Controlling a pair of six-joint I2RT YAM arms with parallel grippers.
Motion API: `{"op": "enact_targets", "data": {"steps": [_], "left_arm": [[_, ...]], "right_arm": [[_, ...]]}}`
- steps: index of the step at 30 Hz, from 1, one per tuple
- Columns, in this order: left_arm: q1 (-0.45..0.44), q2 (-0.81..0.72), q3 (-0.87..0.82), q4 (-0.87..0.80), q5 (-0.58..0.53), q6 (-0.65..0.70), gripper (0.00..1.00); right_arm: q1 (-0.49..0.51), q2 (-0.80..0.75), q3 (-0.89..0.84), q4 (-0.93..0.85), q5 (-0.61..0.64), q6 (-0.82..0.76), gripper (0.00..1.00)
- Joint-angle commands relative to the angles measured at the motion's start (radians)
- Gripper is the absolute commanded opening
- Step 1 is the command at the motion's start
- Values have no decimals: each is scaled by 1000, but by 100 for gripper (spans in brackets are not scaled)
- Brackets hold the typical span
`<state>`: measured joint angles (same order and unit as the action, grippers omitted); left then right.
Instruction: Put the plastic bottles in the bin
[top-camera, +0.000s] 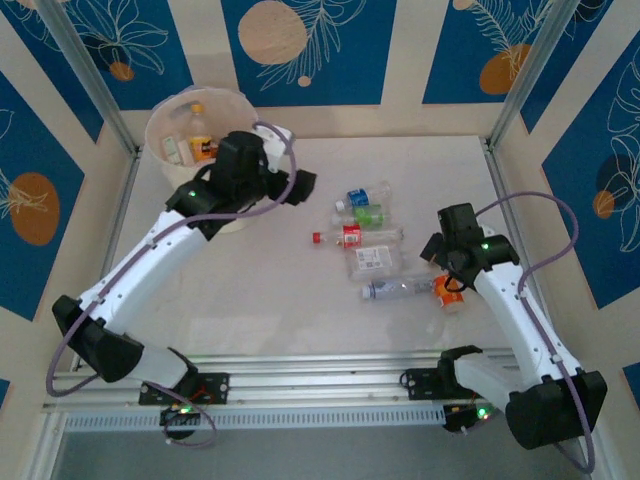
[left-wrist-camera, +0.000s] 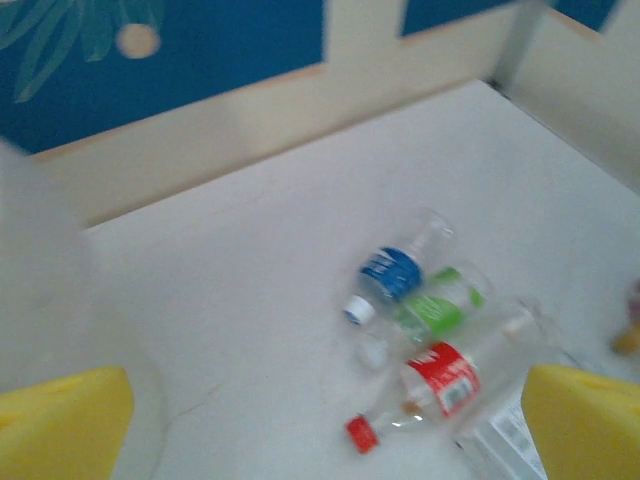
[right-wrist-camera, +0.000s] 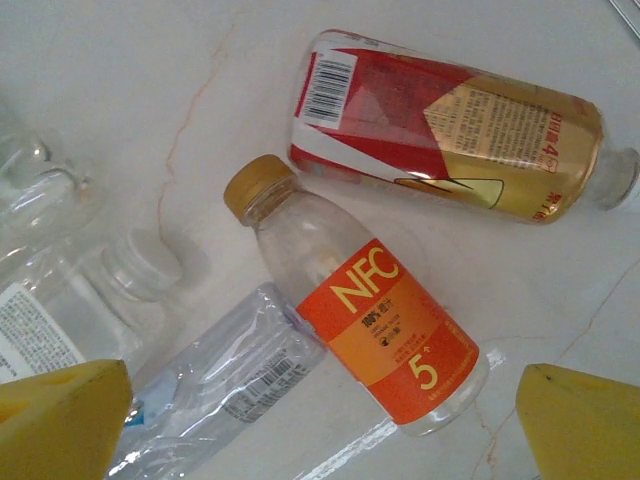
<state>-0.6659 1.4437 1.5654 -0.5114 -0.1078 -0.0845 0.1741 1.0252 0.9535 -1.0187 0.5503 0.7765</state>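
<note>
Bin (top-camera: 165, 112) first, at your far left: it stands in the back corner beside the frame post (top-camera: 105, 100). At least two bottles are inside, an orange bottle (top-camera: 199, 124) and a pale bottle (top-camera: 175, 148). The left arm overlaps the bin's right side in the top view.

Your left gripper (top-camera: 303, 186) hangs just right of the bin, jaws wide apart and nothing between them. In its wrist view the yellow pads (left-wrist-camera: 60, 425) frame the blue, green and red bottles, with the bin a blur at the left edge (left-wrist-camera: 40, 260). You have open room between the bin and the cluster, and across the near-left table.

Count seven on the table. Five lie mid-table:
- A blue bottle (top-camera: 366, 194) (left-wrist-camera: 392, 272) with a white cap lies farthest back.
- A green bottle (top-camera: 368, 213) (left-wrist-camera: 440, 305) lies side by side with it.
- A red bottle (top-camera: 347, 236) (left-wrist-camera: 450, 375) with a red cap lies just nearer.
- A clear bottle (top-camera: 375, 260) comes next.
- A crumpled bottle (top-camera: 395, 288) (right-wrist-camera: 215, 385) lies nearest you.

Their labels are too blurred to read.

Your right gripper (top-camera: 450, 283) (right-wrist-camera: 325, 420) hovers over the last two, jaws spread and gripping nothing. The NFC bottle (right-wrist-camera: 385, 330) has a tan cap and an orange label reading "NFC", "100%" and "5". Its side meets the crumpled bottle's end. Just beyond it lies a gold bottle (right-wrist-camera: 450, 125) with a red-and-gold label and a barcode; its fine print is unreadable.

Right of that gripper, a bare strip runs to the side rail (top-camera: 510, 230).
</note>
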Motion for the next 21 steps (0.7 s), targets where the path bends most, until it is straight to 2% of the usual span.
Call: {"op": "enact_targets", "data": {"steps": [1, 7, 14, 21], "left_arm": [[-64, 51, -18, -3, 44, 78, 100], [-122, 97, -63, 40, 32, 53, 100], [-163, 124, -101, 56, 30, 62, 99], [-203, 140, -123, 75, 40, 62, 100]], "right_arm": [[-59, 21, 2, -17, -97, -37, 99], [-165, 84, -69, -25, -219, -69, 99], [-225, 108, -125, 19, -293, -50, 100], [-305, 102, -189, 64, -336, -36, 93]]}}
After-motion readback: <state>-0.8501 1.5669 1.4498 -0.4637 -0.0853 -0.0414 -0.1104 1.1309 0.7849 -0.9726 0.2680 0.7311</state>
